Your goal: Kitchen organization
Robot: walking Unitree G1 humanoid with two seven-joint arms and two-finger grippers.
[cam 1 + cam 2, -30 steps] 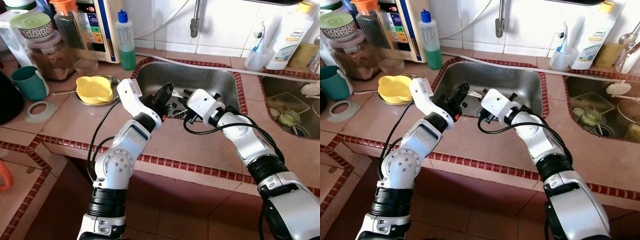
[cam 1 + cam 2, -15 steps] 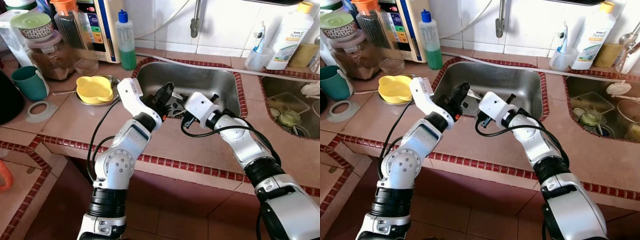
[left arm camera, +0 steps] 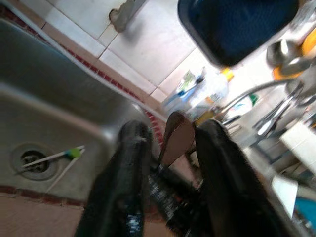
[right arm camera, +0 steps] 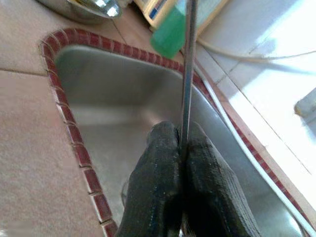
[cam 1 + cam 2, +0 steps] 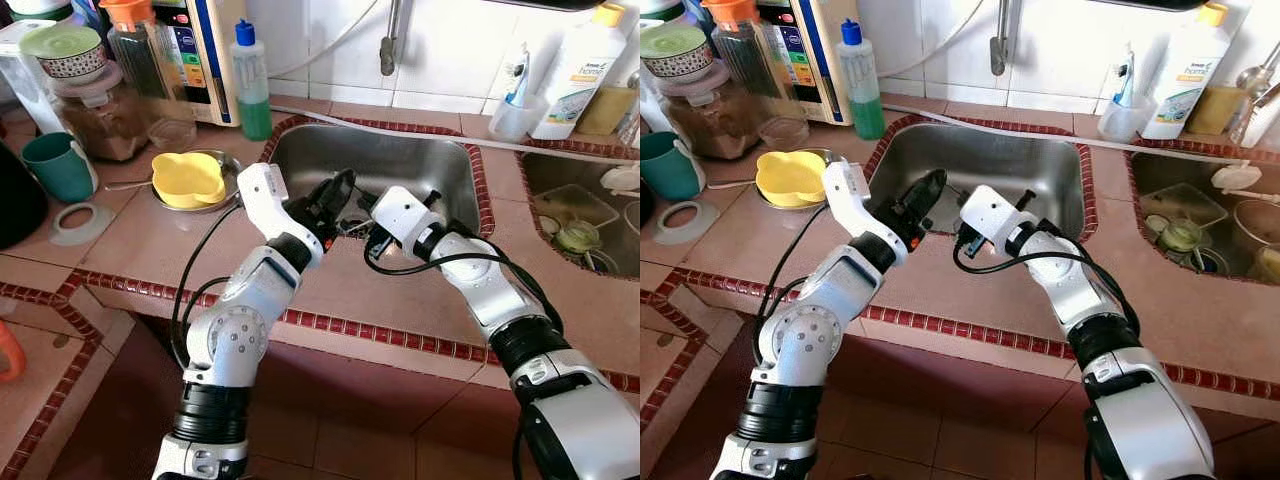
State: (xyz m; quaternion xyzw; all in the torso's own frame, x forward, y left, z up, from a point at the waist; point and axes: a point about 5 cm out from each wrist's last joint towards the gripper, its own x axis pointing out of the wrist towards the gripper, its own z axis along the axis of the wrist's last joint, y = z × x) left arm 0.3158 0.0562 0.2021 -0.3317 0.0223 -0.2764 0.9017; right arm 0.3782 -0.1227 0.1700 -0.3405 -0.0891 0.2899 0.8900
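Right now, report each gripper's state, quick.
Left gripper: fingers apart around a spoon over the sink; grip cannot be told.
Right gripper: shut on a thin metal utensil handle.
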